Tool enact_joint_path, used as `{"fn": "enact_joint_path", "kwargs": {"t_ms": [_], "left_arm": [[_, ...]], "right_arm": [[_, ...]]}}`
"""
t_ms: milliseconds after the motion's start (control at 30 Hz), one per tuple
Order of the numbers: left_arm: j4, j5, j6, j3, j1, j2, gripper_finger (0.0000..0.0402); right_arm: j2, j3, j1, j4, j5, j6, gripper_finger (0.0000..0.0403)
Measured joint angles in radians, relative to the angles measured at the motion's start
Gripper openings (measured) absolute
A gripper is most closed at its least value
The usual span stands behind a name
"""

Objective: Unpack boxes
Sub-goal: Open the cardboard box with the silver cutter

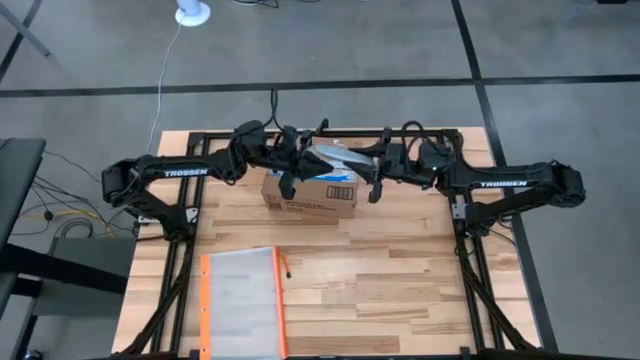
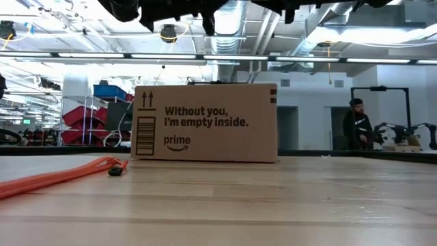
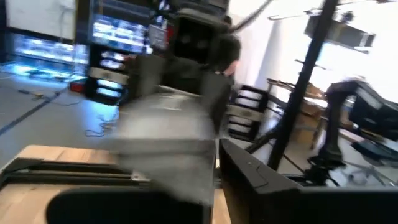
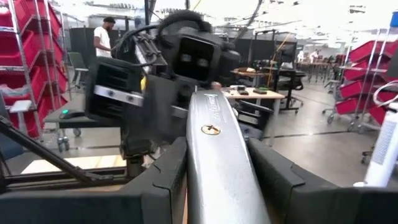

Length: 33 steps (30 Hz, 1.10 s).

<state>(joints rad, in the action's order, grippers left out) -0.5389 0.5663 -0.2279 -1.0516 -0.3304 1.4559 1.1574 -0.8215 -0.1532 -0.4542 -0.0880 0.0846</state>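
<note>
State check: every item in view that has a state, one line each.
cardboard box: upright on the table, top hidden under the arms, so open or closed cannot be told.
silver packet: lifted above the box, gripped by the right gripper.
left gripper: over the box, finger state unclear.
orange-edged pouch: lying flat near the table's front edge, untouched.

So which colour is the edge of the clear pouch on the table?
Orange, seen best in the high view: the pouch has an orange border.
</note>
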Motion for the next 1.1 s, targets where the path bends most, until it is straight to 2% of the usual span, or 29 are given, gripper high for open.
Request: {"fn": "enact_joint_path", "kwargs": {"t_ms": [267,533,667,767,967,1100], "left_arm": [[0.065,-0.050,0.089,-0.001,-0.021,-0.053,0.0023],[0.047,-0.060,0.054,-0.001,-0.020,-0.048,0.0100],[-0.073,-0.073,0.036,0.000,-0.011,-0.047,0.0137],[-0.116,-0.120,0.055,0.000,0.010,-0.047,0.0155],[-0.107,-0.163,0.087,0.000,0.023,-0.047,0.0168],[-0.112,-0.197,0.098,0.000,0.023,-0.046,0.0168]], "right_arm": [[-0.044,0.001,-0.007,0.029,0.001,-0.004,0.0116],[-0.044,0.001,0.017,-0.078,0.011,-0.002,0.0116],[-0.032,0.001,0.025,-0.131,0.014,-0.006,0.0116],[-0.009,0.000,0.030,-0.138,0.015,-0.015,0.0116],[0.029,0.000,0.048,-0.236,0.017,-0.027,0.0116],[0.028,0.000,0.048,-0.232,0.021,-0.026,0.0116]]}}
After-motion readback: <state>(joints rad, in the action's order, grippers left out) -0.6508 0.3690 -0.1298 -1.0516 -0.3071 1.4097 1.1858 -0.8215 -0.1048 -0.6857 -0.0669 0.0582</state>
